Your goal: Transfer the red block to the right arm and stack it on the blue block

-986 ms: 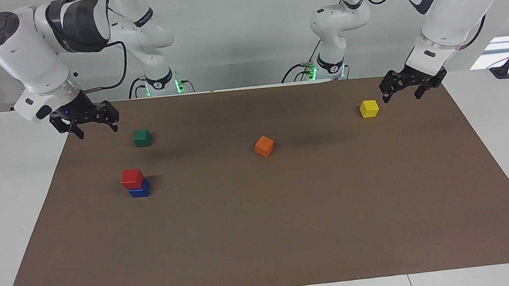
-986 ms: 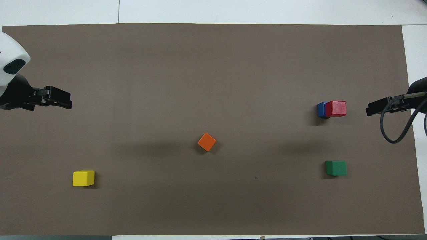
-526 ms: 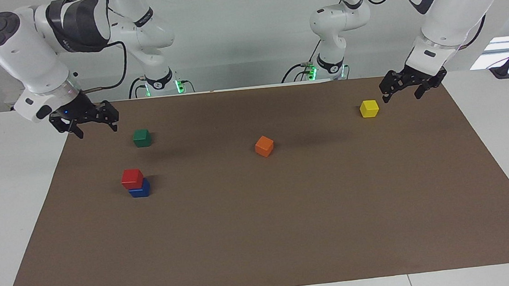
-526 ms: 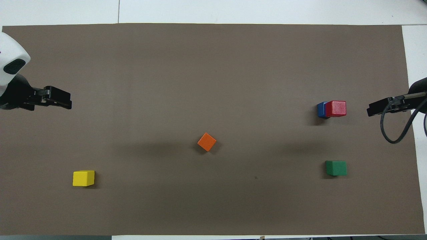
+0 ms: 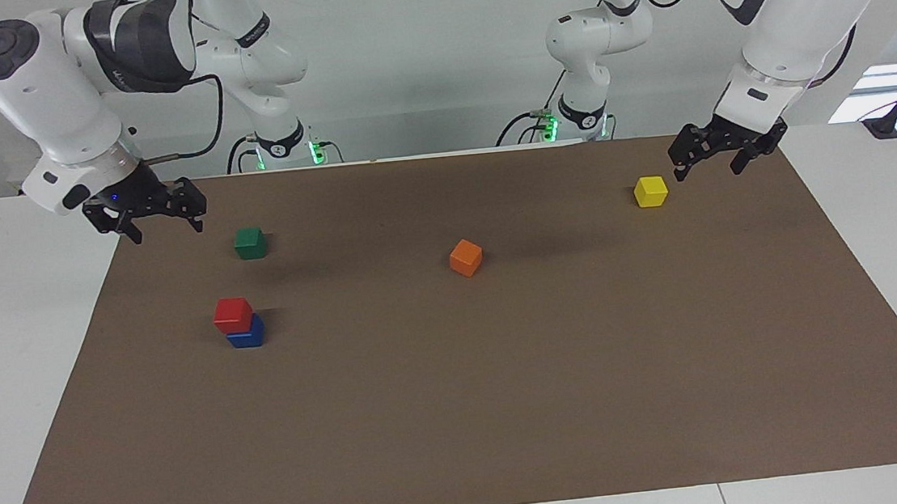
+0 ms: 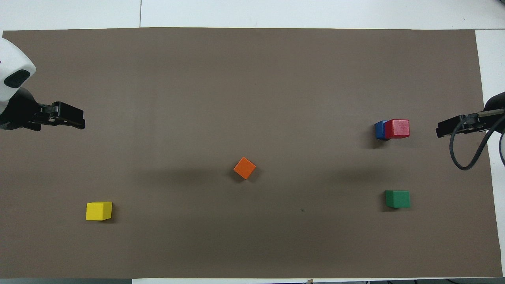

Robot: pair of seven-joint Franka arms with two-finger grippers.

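Note:
The red block [image 5: 232,313] [image 6: 397,128] sits on top of the blue block [image 5: 249,334] [image 6: 380,129], slightly offset, toward the right arm's end of the table. No gripper touches the stack. My right gripper [image 5: 168,226] [image 6: 440,131] hangs open and empty over the mat's edge at that end. My left gripper [image 5: 708,171] [image 6: 81,123] waits open and empty above the mat at the left arm's end, close to a yellow cube.
A green cube [image 5: 250,242] [image 6: 397,198] lies nearer to the robots than the stack. An orange cube [image 5: 465,257] [image 6: 244,168] sits mid-table, turned at an angle. The yellow cube [image 5: 650,190] [image 6: 98,210] rests off to one side of the left gripper. A brown mat [image 5: 510,401] covers the table.
My right gripper has drifted a little away from the stack, toward the mat's edge at its own end. The blocks and the left arm have not moved.

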